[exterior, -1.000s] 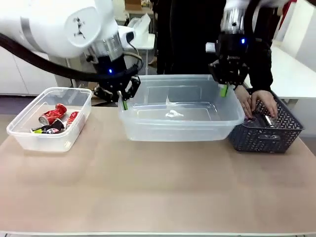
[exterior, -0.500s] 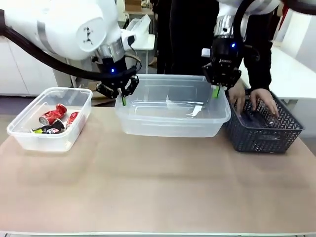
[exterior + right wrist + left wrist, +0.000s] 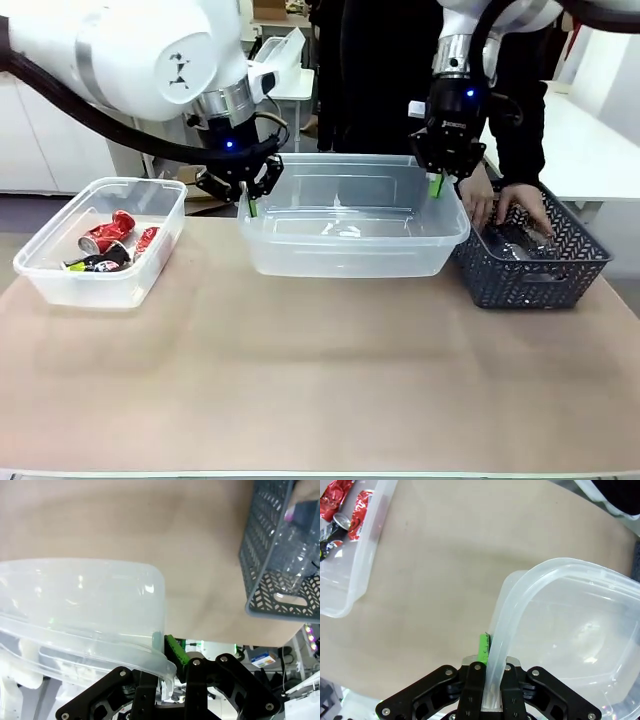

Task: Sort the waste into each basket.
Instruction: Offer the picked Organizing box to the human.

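Clear big tub (image 3: 352, 222), pinched at rim by left gripper (image 3: 249, 203) and right gripper (image 3: 437, 182), has shifted leftward, frame centre. Cans (image 3: 108, 243) sit in basket (image 3: 62, 283), left. Sorting looks finished; tub being cleared.

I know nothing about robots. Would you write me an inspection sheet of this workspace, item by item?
Surface: tan table, bare in front.
Job's things: small clear tub at left holds red cans and a black can.
Also for the job: large clear tub mid-table; dark lattice basket at right, with a person's hands and a clear bottle inside.
Hands: left hand and right hand each clamp the large tub's rim.
Cables: black hose along left arm.
Surroundings: a person standing behind.
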`<state>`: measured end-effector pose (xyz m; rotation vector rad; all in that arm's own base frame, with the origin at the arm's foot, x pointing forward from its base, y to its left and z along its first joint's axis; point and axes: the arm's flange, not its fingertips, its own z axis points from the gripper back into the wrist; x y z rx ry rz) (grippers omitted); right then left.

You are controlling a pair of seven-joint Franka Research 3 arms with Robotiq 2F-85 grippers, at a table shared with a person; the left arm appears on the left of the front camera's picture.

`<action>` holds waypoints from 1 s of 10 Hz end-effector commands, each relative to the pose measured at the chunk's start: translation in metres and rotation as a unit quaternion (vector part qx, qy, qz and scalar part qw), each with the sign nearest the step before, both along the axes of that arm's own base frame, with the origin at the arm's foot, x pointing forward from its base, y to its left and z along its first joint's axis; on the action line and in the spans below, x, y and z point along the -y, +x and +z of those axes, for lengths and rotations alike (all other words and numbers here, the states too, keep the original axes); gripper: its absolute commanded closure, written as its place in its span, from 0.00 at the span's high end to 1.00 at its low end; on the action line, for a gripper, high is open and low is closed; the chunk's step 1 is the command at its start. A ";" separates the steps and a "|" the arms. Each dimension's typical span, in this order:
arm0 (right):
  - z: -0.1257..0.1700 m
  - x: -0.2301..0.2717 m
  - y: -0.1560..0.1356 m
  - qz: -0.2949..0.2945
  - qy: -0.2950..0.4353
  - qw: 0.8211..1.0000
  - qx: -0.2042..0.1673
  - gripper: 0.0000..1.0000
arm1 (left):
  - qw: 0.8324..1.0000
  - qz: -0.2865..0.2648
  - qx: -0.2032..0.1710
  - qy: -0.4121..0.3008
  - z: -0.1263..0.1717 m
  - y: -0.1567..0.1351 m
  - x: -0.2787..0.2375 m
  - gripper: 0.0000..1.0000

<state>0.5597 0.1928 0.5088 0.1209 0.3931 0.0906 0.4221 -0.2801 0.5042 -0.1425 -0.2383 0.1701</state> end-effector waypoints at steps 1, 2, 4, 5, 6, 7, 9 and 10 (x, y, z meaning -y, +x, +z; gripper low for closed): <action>0.003 0.000 -0.008 0.000 0.003 1.000 0.003 0.06 | 1.000 0.010 0.007 -0.001 0.001 0.004 -0.004 0.04; 0.003 0.000 -0.008 0.000 0.003 1.000 0.003 0.06 | 1.000 0.010 0.007 -0.001 0.001 0.004 -0.004 0.04; 0.003 0.000 -0.008 0.000 0.003 1.000 0.003 0.06 | 1.000 0.010 0.007 -0.001 0.001 0.004 -0.004 0.04; 0.003 0.000 -0.008 0.000 0.003 1.000 0.003 0.06 | 1.000 0.010 0.007 -0.001 0.001 0.004 -0.004 0.04; 0.003 0.000 -0.008 0.000 0.003 1.000 0.003 0.06 | 1.000 0.010 0.007 -0.001 0.001 0.004 -0.004 0.04; 0.003 0.000 -0.008 0.000 0.003 1.000 0.003 0.06 | 1.000 0.010 0.007 -0.001 0.001 0.004 -0.004 0.04; 0.003 0.000 -0.008 0.000 0.003 1.000 0.003 0.06 | 1.000 0.010 0.007 -0.001 0.001 0.004 -0.004 0.04; 0.003 0.000 -0.008 0.000 0.003 1.000 0.003 0.06 | 1.000 0.010 0.007 -0.001 0.001 0.004 -0.004 0.04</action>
